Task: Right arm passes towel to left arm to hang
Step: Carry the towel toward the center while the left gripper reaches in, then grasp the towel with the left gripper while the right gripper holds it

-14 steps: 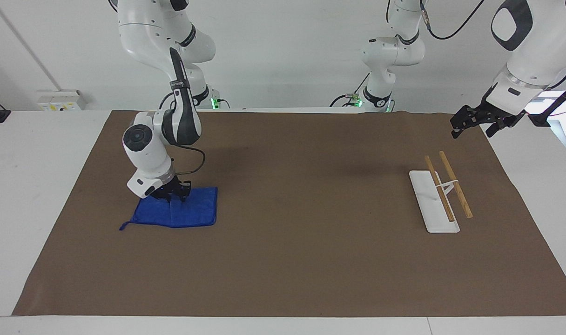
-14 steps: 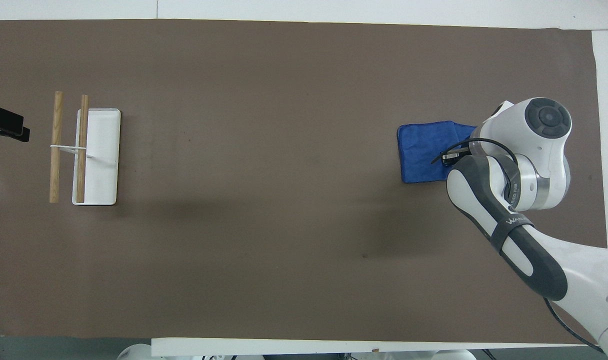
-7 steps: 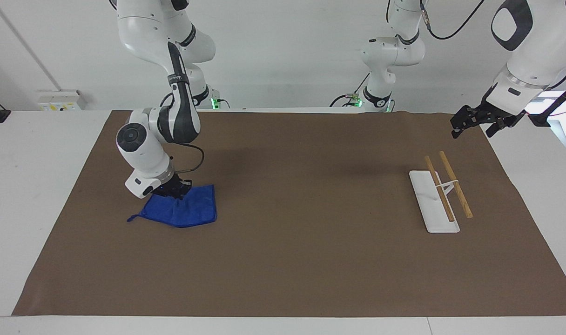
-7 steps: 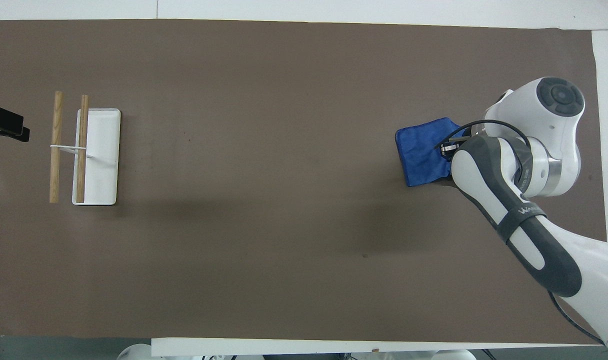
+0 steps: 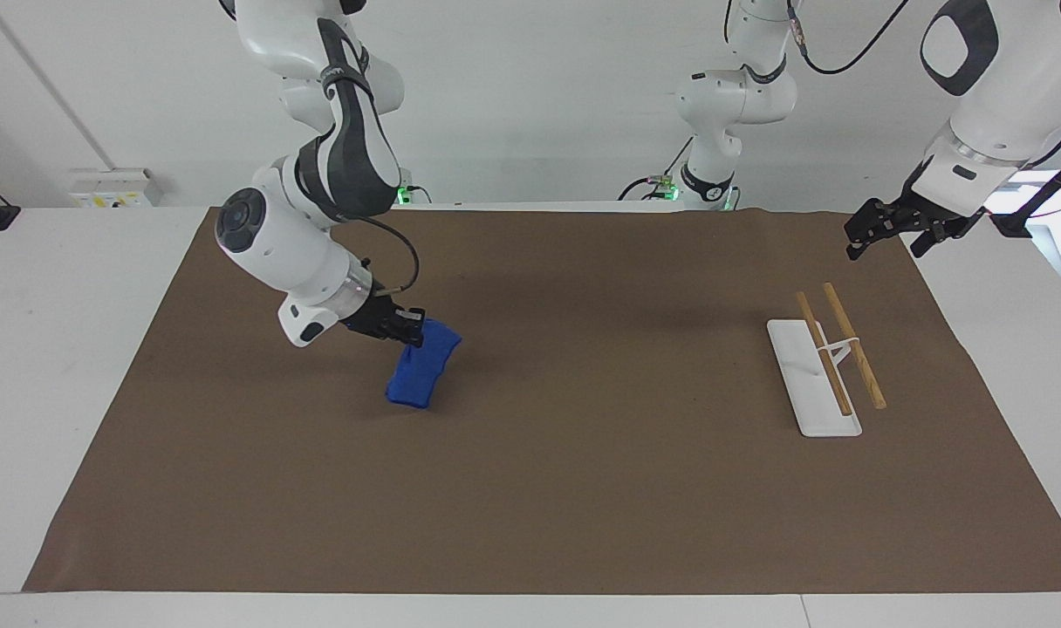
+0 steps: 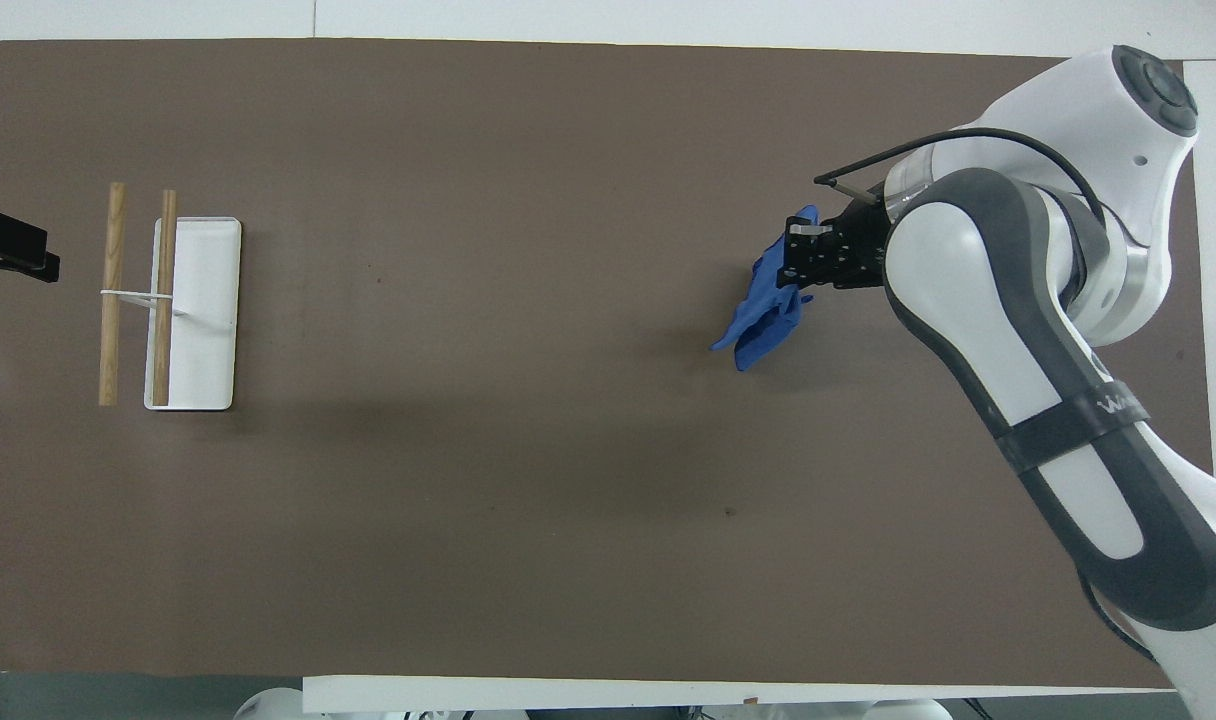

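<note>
Gripping the towel (image 5: pixel 421 372) by its top edge, right gripper (image 5: pixel 406 331) fingers clenched; cloth hung lengthwise over bench. Left gripper (image 5: pixel 888 228) waited well apart; grip unclear.

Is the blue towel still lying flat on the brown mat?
No, the small bright blue terry towel hangs crumpled from the right claw, lifted above the brown mat.

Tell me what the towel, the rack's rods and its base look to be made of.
Towel: soft cloth, bright blue and matte; it droops in folds from the right claw. Rods: probably wood, tan and unvarnished-looking, straight and round. Base: smooth white, flat with rounded corners; painted metal or plastic, which one is unclear.
</note>
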Controlling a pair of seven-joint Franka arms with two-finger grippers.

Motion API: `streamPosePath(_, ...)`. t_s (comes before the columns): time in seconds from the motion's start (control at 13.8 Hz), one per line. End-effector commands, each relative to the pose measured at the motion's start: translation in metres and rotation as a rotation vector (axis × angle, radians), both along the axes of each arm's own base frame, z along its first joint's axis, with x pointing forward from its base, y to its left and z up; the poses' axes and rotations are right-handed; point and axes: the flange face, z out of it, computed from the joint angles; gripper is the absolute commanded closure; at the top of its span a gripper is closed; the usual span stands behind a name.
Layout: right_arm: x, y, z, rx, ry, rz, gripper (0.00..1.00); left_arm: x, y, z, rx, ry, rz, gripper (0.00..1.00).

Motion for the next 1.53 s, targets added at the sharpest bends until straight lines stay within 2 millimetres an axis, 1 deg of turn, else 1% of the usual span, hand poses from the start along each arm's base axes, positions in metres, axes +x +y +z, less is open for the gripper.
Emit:
streamPosePath(0.0,-0.008,0.059,0.010,0.108,0.116,-0.192,1.00,-0.009,-0.046,-0.012,-0.014,-0.072,0.199,0.00)
streamPosePath(0.07,-0.011,0.078,0.011,0.129,0.145,-0.259,1.00,-0.012,-0.080,-0.022,-0.037,-0.093,0.277,0.00)
streamPosePath(0.15,-0.018,0.099,0.014,0.166,0.183,-0.308,1.00,-0.014,-0.109,-0.029,-0.053,-0.108,0.398,0.00)
streamPosePath(0.22,-0.021,0.113,0.016,0.209,0.210,-0.352,1.00,-0.018,-0.141,-0.035,-0.068,-0.119,0.497,0.00)
streamPosePath(0.29,-0.021,0.117,0.018,0.245,0.231,-0.401,1.00,-0.022,-0.168,-0.044,-0.080,-0.126,0.571,0.00)
streamPosePath(0.36,-0.022,0.125,0.020,0.281,0.257,-0.440,1.00,-0.026,-0.193,-0.055,-0.095,-0.134,0.658,0.00)
streamPosePath(0.44,-0.026,0.137,0.022,0.312,0.278,-0.467,1.00,-0.030,-0.212,-0.065,-0.108,-0.138,0.723,0.00)
streamPosePath(0.51,-0.026,0.141,0.023,0.326,0.281,-0.497,1.00,-0.035,-0.224,-0.078,-0.095,-0.119,0.777,0.00)
streamPosePath(0.58,-0.031,0.152,0.022,0.323,0.287,-0.507,1.00,-0.046,-0.240,-0.093,-0.082,-0.100,0.833,0.00)
streamPosePath(0.65,-0.034,0.155,0.018,0.316,0.298,-0.519,1.00,-0.054,-0.253,-0.101,-0.081,-0.095,0.903,0.00)
streamPosePath(0.73,-0.036,0.155,0.016,0.313,0.302,-0.519,1.00,-0.057,-0.260,-0.103,-0.086,-0.095,0.978,0.00)
streamPosePath(0.8,-0.038,0.157,0.016,0.311,0.305,-0.515,1.00,-0.064,-0.270,-0.106,-0.083,-0.092,0.988,0.01)
streamPosePath(0.87,-0.041,0.162,0.016,0.310,0.308,-0.511,1.00,-0.065,-0.274,-0.109,-0.077,-0.089,0.982,0.02)
streamPosePath(0.95,-0.041,0.163,0.016,0.310,0.306,-0.511,1.00,-0.065,-0.275,-0.113,-0.070,-0.085,0.978,0.07)
streamPosePath(1.02,-0.041,0.162,0.015,0.309,0.308,-0.514,1.00,-0.066,-0.274,-0.121,-0.066,-0.083,0.975,0.15)
streamPosePath(1.09,-0.041,0.162,0.014,0.308,0.311,-0.513,1.00,-0.067,-0.276,-0.126,-0.077,-0.089,0.971,0.19)
streamPosePath(1.16,-0.041,0.162,0.014,0.306,0.311,-0.514,1.00,-0.071,-0.281,-0.133,-0.082,-0.091,0.957,0.27)
streamPosePath(1.24,-0.042,0.162,0.013,0.306,0.310,-0.514,1.00,-0.072,-0.284,-0.135,-0.085,-0.092,0.948,0.28)
streamPosePath(1.38,-0.042,0.162,0.012,0.304,0.314,-0.514,1.00,-0.069,-0.288,-0.145,-0.082,-0.091,0.946,0.48)
streamPosePath(1.45,-0.042,0.162,0.012,0.304,0.313,-0.513,1.00,-0.072,-0.296,-0.150,-0.082,-0.091,0.934,0.62)
